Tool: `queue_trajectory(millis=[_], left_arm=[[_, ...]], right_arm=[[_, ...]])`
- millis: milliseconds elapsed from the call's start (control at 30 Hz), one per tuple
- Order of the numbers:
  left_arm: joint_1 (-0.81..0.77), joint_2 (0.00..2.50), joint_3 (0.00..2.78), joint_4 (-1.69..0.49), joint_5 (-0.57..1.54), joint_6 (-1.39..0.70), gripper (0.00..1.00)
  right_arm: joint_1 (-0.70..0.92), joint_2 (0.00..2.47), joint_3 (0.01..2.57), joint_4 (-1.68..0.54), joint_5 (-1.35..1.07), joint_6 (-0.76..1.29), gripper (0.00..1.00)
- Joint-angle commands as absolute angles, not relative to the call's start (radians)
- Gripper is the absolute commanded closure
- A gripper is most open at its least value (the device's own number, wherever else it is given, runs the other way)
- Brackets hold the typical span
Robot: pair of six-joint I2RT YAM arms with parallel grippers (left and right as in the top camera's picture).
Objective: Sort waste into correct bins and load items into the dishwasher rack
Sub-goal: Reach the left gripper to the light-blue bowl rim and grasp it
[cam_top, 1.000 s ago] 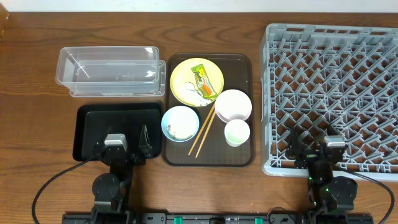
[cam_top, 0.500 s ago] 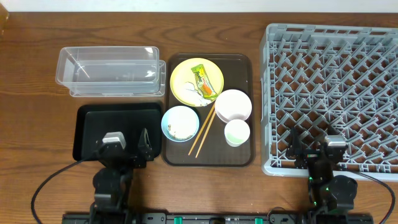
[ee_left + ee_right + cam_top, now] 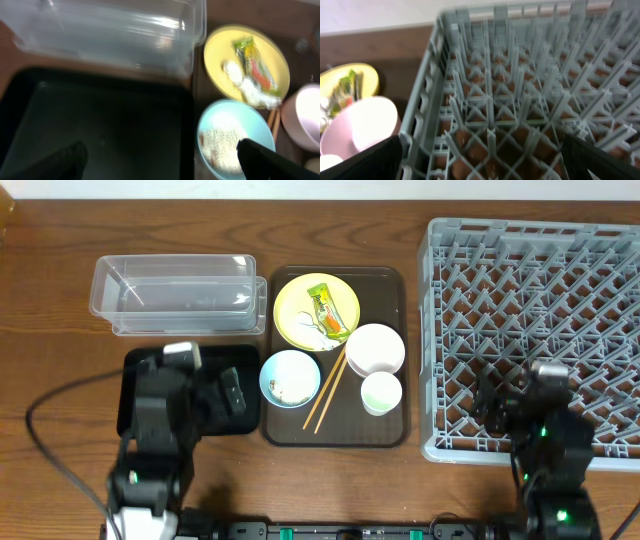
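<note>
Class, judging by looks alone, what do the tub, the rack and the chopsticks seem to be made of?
Tub: clear, glossy plastic; the table shows through its walls.
Rack: grey plastic with a matte finish, moulded into an open lattice.
Chopsticks: probably wood or bamboo; pale tan with no shine.

wrapper (image 3: 323, 307) and paper (image 3: 331, 329) on yellow plate (image 3: 292, 315) | rice scraps (image 3: 221, 146) in blue bowl (image 3: 268, 372) | chopsticks (image 3: 325, 392) slanted beside white bowl (image 3: 375, 348), cup (image 3: 381, 392) | tub (image 3: 175, 290) behind black tray (image 3: 100, 125) | rack (image 3: 530, 280) right
</note>
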State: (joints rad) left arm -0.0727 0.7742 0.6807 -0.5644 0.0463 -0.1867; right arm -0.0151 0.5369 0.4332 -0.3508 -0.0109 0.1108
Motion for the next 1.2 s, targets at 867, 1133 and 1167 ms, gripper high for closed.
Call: queue_trajectory(millis=[867,1133,1167], left_arm=[[-0.231,1.358,1.054,-0.594,0.214,-0.197,0.11],[-0.41,1.501,1.054,-0.544,0.097,-0.224,0.13],[-0.427,1.517,1.054,-0.537,0.082,-0.226,0.13]], right_arm=[[-0.008,0.991,0.766,-0.58,-0.034,0.115,0.01],[-0.008,0.993,0.765,-0.58,-0.034,0.116,0.01],[-0.008,0.993,0.765,-0.58,-0.034,0.116,0.01]])
